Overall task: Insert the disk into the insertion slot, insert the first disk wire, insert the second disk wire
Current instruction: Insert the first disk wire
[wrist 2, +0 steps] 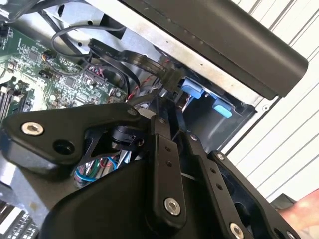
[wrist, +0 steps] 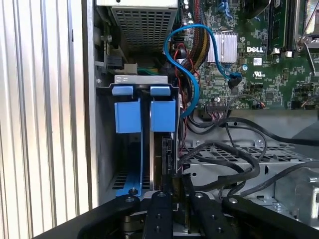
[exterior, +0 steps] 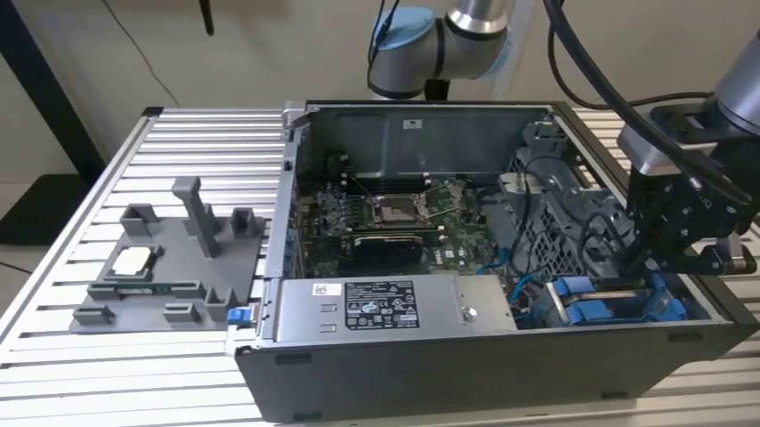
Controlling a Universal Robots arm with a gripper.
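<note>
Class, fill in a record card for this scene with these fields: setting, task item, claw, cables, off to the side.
setting: open computer case on a slatted metal table
task item: disk in its blue carrier, standing on edge in the drive bay slot
claw: claw inside the case, at the disk's end
cables: black cables beside the claw; blue cable loops from the motherboard to beside the carrier
off to the side: grey parts tray, at the exterior view's left of the case

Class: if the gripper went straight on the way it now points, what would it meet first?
Probably the edge of the disk, directly ahead of the gripper in the first wrist view; depth is unclear.
</note>
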